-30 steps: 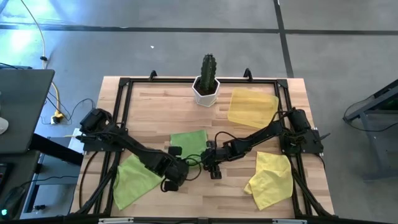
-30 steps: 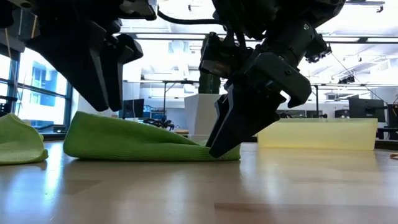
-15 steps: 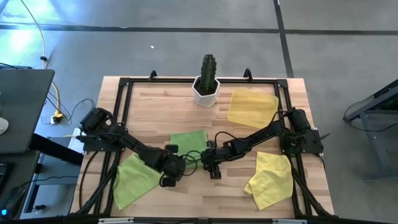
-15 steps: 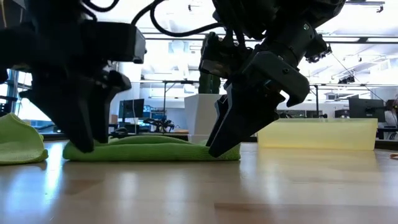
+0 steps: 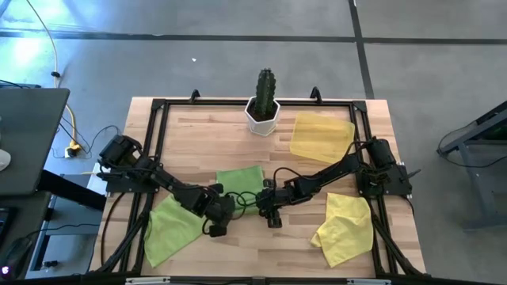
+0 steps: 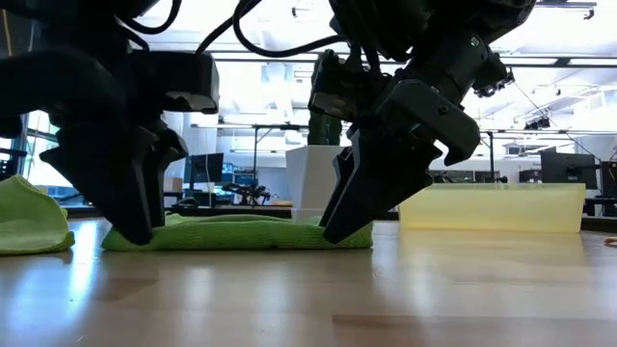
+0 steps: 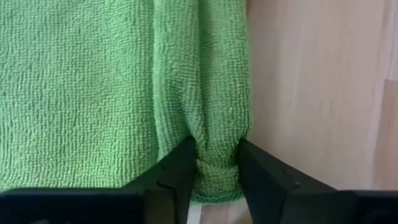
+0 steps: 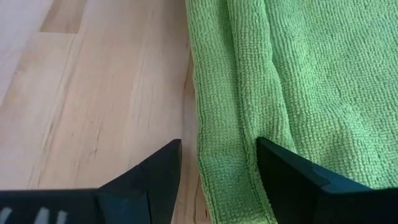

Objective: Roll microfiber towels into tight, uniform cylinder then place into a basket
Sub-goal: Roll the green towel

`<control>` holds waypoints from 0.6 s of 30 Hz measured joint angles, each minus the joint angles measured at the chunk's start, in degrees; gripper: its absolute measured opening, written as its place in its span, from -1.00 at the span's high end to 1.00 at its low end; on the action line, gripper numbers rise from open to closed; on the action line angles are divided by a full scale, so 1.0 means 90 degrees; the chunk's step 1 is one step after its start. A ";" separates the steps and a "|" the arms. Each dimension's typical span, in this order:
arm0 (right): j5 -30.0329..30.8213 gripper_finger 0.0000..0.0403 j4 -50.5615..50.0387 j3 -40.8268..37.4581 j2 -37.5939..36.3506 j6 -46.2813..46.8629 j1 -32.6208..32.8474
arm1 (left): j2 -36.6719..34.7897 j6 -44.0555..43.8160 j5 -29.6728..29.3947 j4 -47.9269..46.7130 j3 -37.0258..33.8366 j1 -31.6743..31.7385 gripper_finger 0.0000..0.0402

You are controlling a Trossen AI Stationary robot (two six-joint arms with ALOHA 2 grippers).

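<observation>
Left pincer [image 7: 216, 169] clenched on green towel [image 5: 240, 181] fold; right pincer [image 8: 219, 171] released, straddling its edge on the surface [image 5: 317, 233].

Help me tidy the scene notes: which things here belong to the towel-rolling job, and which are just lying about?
Job:
- lime-green microfiber towel mid-table, left gripper pinching its rolled edge, right gripper astride it
- second lime-green towel
- bright yellow towel
- pale-yellow square tray

Lying about:
- cactus in white hexagonal pot
</observation>
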 joint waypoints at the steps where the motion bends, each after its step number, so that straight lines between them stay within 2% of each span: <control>1: 0.0001 0.01 0.0001 -0.0002 0.0000 -0.0002 0.0000 | 0.0000 -0.0010 0.0021 0.0023 -0.0008 -0.0005 0.55; 7: -0.0011 0.02 -0.0012 -0.0005 -0.0177 0.0024 0.0002 | 0.0018 -0.0103 0.0659 0.0449 -0.0021 0.0008 0.94; 11: -0.0196 0.12 -0.0121 -0.0024 -0.0405 0.0050 0.0015 | 0.0035 -0.0230 0.1024 0.0640 -0.0023 0.0016 0.94; 18: -0.0379 0.44 -0.0289 -0.0012 -0.0408 0.0034 0.0023 | 0.0051 -0.0174 0.1680 0.0963 -0.0031 0.0014 0.96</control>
